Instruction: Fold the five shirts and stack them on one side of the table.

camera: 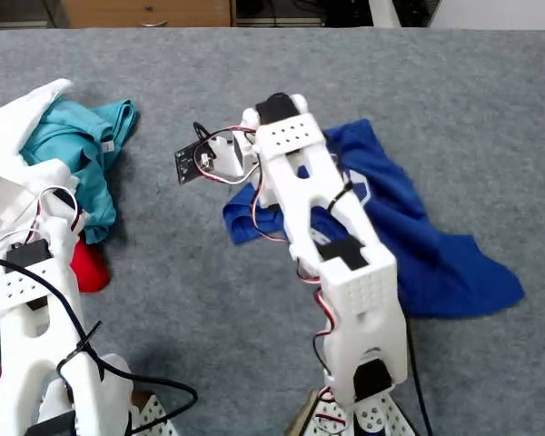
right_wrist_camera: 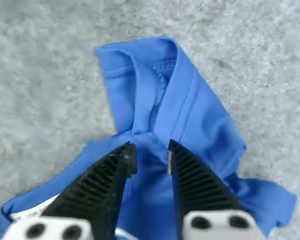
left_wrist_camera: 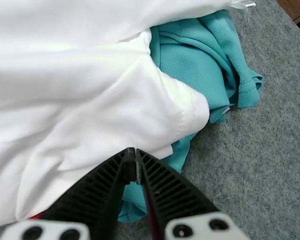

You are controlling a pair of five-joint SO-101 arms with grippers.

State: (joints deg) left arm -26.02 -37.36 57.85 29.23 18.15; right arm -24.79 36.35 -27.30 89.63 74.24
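The blue shirt [camera: 436, 245] lies crumpled right of the table's middle, with the right arm [camera: 345, 263] stretched over its left part. My right gripper [right_wrist_camera: 151, 152] hovers low over a raised fold of the blue shirt [right_wrist_camera: 160, 100], its jaws narrowly open on either side of that fold. At the table's left edge a white shirt [camera: 18, 118] lies across a teal shirt [camera: 82, 136], and a red shirt [camera: 91, 268] peeks out beside the left arm. My left gripper [left_wrist_camera: 135, 155] is shut, its tips just above the white shirt [left_wrist_camera: 80, 100] near the teal shirt [left_wrist_camera: 200, 55].
Grey felt covers the table [camera: 191, 300]. Bare felt lies between the two piles and along the far side. A wooden cabinet [camera: 145, 11] stands behind the far edge. Cables trail from both arm bases at the near edge.
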